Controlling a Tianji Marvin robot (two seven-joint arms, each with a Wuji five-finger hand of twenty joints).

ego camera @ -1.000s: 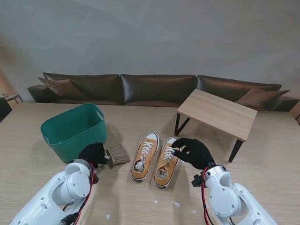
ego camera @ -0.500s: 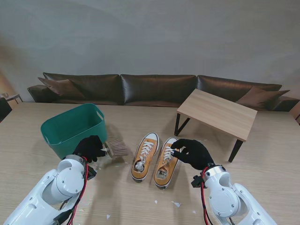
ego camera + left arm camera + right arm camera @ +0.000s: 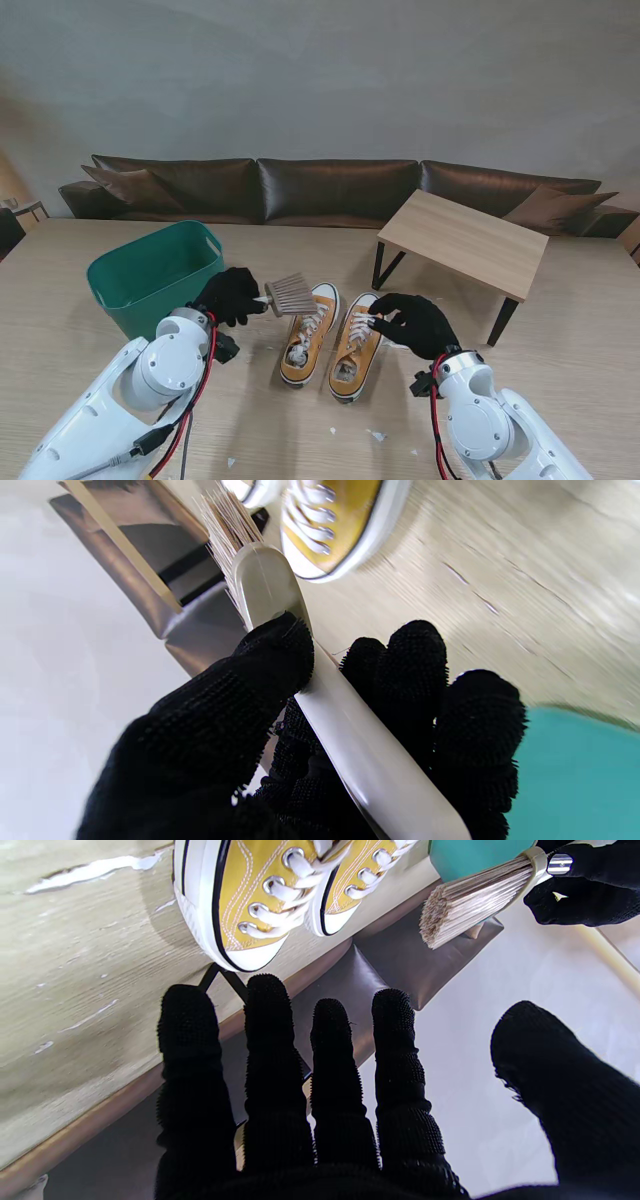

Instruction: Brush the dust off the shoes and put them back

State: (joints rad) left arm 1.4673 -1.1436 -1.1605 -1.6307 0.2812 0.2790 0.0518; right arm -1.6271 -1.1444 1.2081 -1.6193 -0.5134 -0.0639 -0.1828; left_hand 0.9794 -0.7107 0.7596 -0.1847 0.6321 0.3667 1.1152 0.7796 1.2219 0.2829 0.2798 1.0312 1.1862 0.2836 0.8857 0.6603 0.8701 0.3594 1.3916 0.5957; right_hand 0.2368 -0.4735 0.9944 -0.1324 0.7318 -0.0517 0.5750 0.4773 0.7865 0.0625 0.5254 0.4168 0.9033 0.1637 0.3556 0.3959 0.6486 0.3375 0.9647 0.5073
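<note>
Over the shoes [image 3: 330, 335], left hand [image 3: 228, 295] fingers clamp brush [image 3: 290, 295] — right hand [image 3: 415, 325] splayed.

Black-gloved left hand [image 3: 280, 740] grips the brush [image 3: 310, 700] handle near a yellow shoe [image 3: 340, 520].

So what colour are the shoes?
The shoes are mustard yellow with white toes and laces, clearest in the right wrist view.

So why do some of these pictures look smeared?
Left wrist view: the table and yellow shoe streak with motion blur, while the brush in the left hand is sharper. Right wrist view: sharp. Stand view: evenly lit, soft shadows.
</note>
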